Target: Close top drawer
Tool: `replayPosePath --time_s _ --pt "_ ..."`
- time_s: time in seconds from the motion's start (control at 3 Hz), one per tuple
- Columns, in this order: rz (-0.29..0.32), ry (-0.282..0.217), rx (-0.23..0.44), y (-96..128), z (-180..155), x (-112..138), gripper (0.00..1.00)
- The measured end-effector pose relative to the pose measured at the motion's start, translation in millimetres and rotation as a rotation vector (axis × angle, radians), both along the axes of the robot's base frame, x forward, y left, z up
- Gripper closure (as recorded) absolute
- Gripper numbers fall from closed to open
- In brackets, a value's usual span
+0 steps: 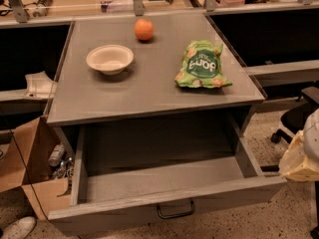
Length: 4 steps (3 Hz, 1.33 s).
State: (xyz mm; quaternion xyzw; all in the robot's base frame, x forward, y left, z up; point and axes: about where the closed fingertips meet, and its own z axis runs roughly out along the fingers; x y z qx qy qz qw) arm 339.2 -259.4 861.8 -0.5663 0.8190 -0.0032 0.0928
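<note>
- Camera view looks down on a grey cabinet whose top drawer [149, 180] is pulled far out, past the front edge of the tabletop [149, 96].
- Its tall grey front faces the camera, with a small black loop handle [175, 210] at its centre.
- The gripper [301, 158] is a pale cream shape at the picture's right border, beyond the tabletop's front right corner and just beside the drawer's right front end. Whether it is parted or closed I cannot tell.
- A cream bowl [110, 59] sits toward the rear left corner.
- An orange [144, 29] lies near the middle of the rear edge.
- A green snack bag [202, 66] lies flat close to the right edge.
- A cardboard box [35, 168] stands on the floor below the left edge.
</note>
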Motion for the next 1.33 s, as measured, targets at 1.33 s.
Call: replayPosePath --time_s 1.33 --pt "-0.068 0.131 0.068 2 -63 -28 1.0"
